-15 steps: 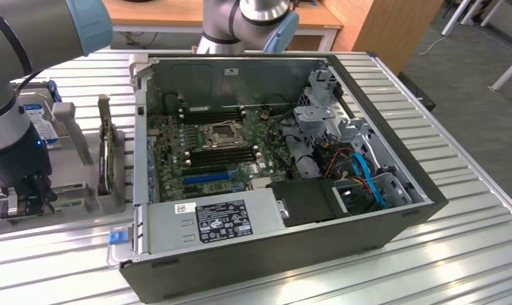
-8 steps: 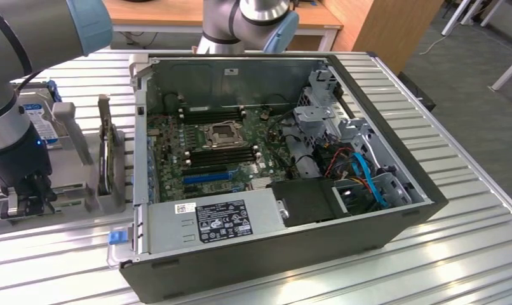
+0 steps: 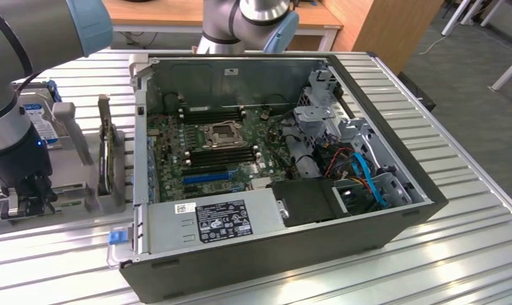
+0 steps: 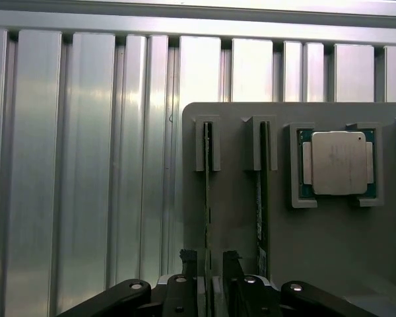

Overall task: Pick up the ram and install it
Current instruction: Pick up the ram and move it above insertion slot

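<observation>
In the grey holder (image 4: 330, 251), the ram (image 4: 207, 198) stands on its long edge, one end seated in a narrow upright slot, so in the wrist view you see it as a thin dark line. A second stick (image 4: 261, 205) stands in the neighbouring slot just beside it, and a square silver processor chip (image 4: 338, 163) lies flat in its own recess on that stick's far side.

Your claw (image 4: 211, 257) is nearly closed and straddles the near end of the first stick, one finger on each side. The board looks gripped, and the stick looks fully seated in its holder.

In the exterior view the claw (image 3: 27, 204) hangs low over that holder on the ribbed metal tabletop (image 3: 476, 210), at the exterior view's left of the open computer case (image 3: 281, 254). Inside the case the motherboard (image 3: 207, 166) lies exposed, and its long black memory slots (image 3: 223, 151) next to the processor socket look empty.

Judged from this, you are early in the job: the approach to the ram looks done and the claw is lined up around it, and the grasp looks made, but the stick is not lifted, and the whole install into the case remains.
</observation>
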`<state>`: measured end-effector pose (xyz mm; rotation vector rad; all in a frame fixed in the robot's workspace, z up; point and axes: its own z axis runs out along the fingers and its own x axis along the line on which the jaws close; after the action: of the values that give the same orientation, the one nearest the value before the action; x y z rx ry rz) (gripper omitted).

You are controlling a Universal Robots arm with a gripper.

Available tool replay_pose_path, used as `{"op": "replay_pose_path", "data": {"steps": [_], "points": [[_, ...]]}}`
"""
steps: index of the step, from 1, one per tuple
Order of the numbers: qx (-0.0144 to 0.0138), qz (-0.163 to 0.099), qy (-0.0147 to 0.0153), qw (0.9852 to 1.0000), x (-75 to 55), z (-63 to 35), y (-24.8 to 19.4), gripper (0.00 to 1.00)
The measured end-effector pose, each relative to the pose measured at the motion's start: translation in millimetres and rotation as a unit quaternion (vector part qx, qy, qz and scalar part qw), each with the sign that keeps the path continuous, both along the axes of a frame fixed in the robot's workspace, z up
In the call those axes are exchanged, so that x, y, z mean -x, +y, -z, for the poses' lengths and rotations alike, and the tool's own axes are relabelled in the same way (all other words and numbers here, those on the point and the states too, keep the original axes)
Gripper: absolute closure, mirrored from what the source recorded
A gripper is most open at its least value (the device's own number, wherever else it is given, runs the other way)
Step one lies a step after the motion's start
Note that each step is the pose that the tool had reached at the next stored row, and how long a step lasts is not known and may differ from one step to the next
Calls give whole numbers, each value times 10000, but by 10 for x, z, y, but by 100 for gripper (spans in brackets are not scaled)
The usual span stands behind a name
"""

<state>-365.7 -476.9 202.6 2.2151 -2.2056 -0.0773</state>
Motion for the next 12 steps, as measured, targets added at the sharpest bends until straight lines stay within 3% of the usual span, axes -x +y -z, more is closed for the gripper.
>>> {"op": "replay_pose_path", "data": {"steps": [8, 9, 12], "points": [[0, 0, 0, 10000, 0, 0, 0, 72], [0, 0, 0, 10000, 0, 0, 0, 79], [0, 0, 0, 10000, 0, 0, 0, 79]]}}
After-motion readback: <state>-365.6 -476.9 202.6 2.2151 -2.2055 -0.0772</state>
